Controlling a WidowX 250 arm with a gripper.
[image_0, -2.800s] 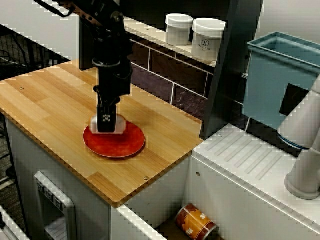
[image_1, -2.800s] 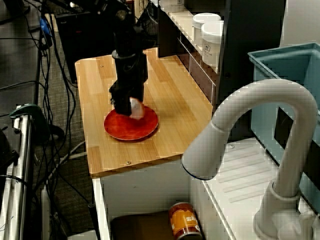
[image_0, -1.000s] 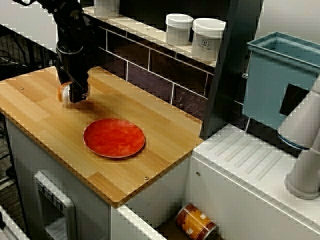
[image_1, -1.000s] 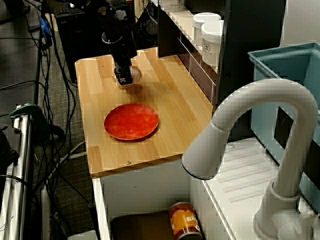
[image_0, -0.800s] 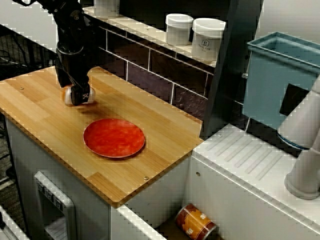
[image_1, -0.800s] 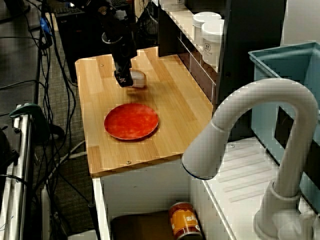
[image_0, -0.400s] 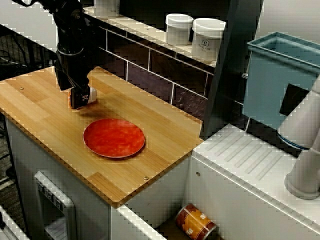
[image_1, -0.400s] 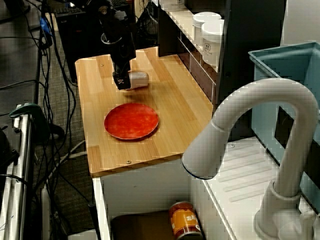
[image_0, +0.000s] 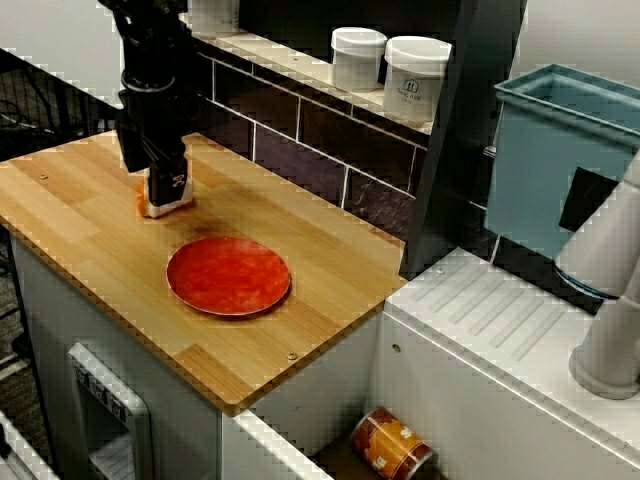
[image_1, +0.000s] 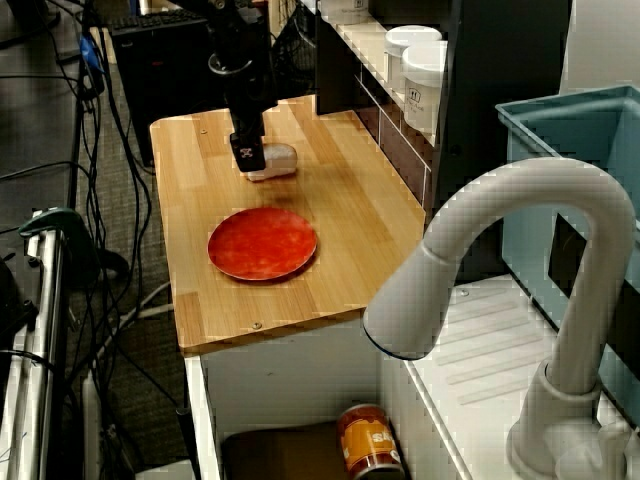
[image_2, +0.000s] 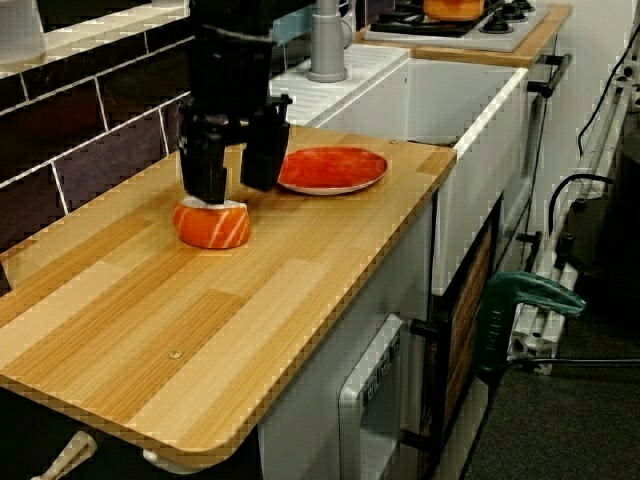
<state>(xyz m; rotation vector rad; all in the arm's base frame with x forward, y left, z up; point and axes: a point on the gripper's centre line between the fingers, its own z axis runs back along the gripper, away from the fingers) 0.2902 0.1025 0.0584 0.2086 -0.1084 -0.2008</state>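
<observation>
Salmon sushi piece (image_2: 212, 225) is off the plate, now sitting on the wooden counter (image_2: 250, 320) | gripper (image_2: 232, 190) lifting just above it, jaws spread, gripping nothing: set-down looks done | red plate (image_2: 335, 168) bare, near right.

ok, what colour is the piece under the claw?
Piece: orange with pale stripes, white top; clearest in the counter-level view.

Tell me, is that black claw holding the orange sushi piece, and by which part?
Nothing is held. The gripper hangs open just over the sushi piece, which rests on the wooden counter; its fingers are spread and clamp nothing.
</observation>
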